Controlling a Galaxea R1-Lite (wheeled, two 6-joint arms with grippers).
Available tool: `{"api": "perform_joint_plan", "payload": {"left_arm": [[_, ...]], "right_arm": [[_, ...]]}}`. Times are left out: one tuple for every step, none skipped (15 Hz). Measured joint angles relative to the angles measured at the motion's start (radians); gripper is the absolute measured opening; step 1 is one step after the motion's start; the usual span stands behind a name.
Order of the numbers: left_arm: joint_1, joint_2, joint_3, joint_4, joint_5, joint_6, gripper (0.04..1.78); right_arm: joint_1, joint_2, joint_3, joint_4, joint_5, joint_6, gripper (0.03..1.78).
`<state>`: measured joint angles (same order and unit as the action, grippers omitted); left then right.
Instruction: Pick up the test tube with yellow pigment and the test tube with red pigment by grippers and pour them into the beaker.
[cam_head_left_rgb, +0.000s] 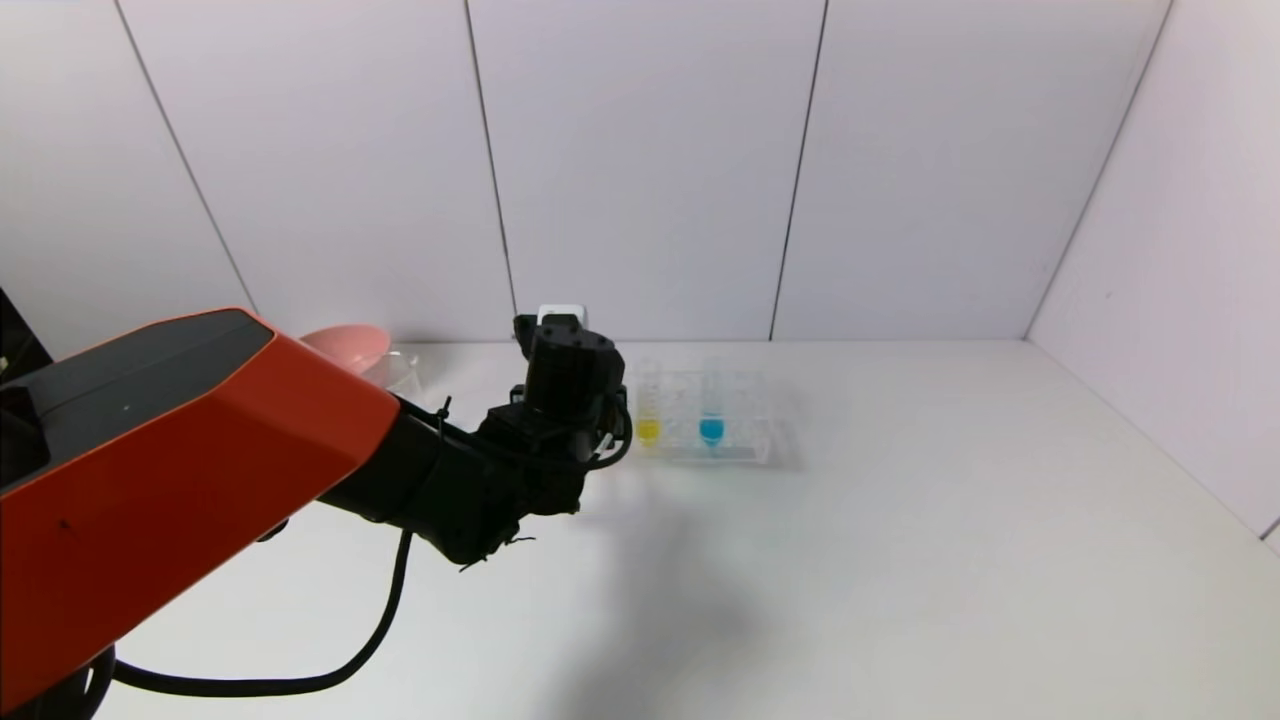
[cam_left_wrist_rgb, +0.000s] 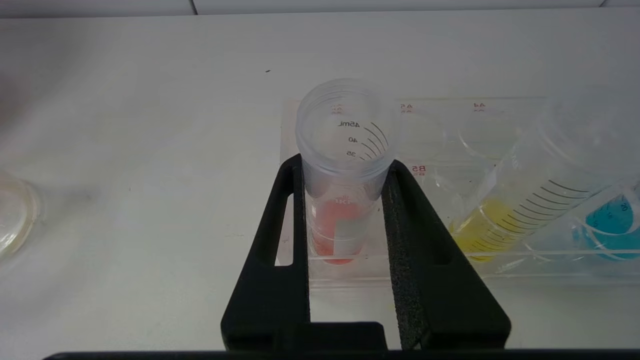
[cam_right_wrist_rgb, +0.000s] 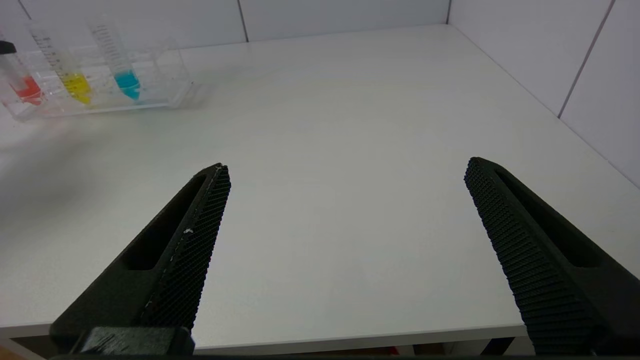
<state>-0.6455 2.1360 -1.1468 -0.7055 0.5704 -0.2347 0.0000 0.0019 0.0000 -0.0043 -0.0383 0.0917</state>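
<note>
Left gripper (cam_left_wrist_rgb: 345, 172) around red-pigment tube (cam_left_wrist_rgb: 342, 170)

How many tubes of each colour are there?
Red tube: 1, the test tube with red pigment, standing in the clear rack between the left claw's fingers.
Yellow tube: 1, the test tube with yellow pigment, in the rack.
Blue tube: 1, in the rack.
Total: 3 tubes.
</note>
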Motion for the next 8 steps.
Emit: {"api": "perform_joint_plan", "payload": {"left_arm": [[0.0, 0.0, 0.0, -0.022, 0.0, 0.016, 0.43], [0.0, 0.0, 0.0, -0.047, 0.0, 0.033, 0.43], [0.0, -0.004, -0.001, -0.066, 0.001, 0.052, 0.43], [-0.001, -0.013, -0.003, -0.074, 0.001, 0.071, 0.43], [-0.002, -0.029, -0.004, -0.075, 0.001, 0.09, 0.43], [-0.007, -0.052, -0.006, -0.072, -0.001, 0.11, 0.43], [-0.012, -0.078, -0.006, -0.063, -0.004, 0.13, 0.43], [-0.016, -0.106, -0.006, -0.05, -0.008, 0.147, 0.43]], "right_arm": [[0.0, 0.0, 0.0, 0.0, 0.0, 0.0, 1.71], [0.0, 0.0, 0.0, 0.0, 0.0, 0.0, 1.71], [0.0, 0.0, 0.0, 0.0, 0.0, 0.0, 1.71], [0.0, 0.0, 0.0, 0.0, 0.0, 0.0, 1.71], [0.0, 0.0, 0.0, 0.0, 0.0, 0.0, 1.71], [0.0, 0.0, 0.0, 0.0, 0.0, 0.0, 1.71], [0.0, 0.0, 0.0, 0.0, 0.0, 0.0, 1.71], [0.0, 0.0, 0.0, 0.0, 0.0, 0.0, 1.71]]}}
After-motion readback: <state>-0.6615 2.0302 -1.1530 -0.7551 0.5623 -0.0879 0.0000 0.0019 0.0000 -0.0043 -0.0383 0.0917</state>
